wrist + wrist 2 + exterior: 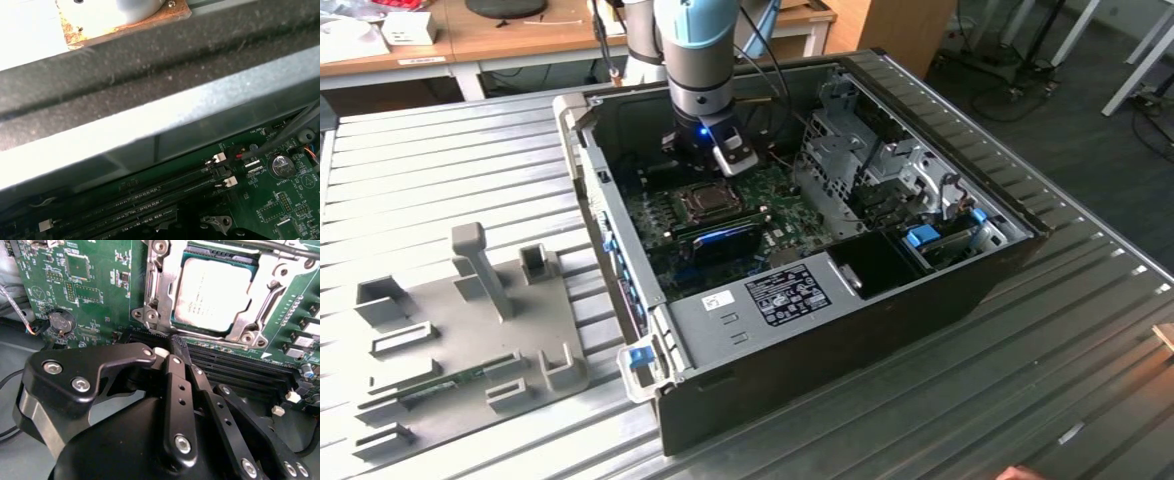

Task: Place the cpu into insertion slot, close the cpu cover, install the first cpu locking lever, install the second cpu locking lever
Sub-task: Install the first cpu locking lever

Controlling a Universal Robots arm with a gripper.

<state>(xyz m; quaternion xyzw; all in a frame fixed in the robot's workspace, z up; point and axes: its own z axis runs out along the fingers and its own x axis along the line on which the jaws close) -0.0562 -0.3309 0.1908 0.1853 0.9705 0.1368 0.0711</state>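
Looks clenched and empty at the gripper (173,347), near the cpu cover (687,200), exterior view's centre; could skid sideways, scraping memory slots (240,367).

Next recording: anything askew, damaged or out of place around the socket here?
Nothing stands out. The cpu lies flat and square in the insertion slot, with the cpu cover down around it. The tool sits beside the socket by the memory slots, shut and holding nothing.

Arm (698,45): last link near vertical, directly above gripper (172,347). Wrist (703,118): just above gripper, blue light on. Gripper points down; black fingers (176,390) meet at tips, jaws closed.
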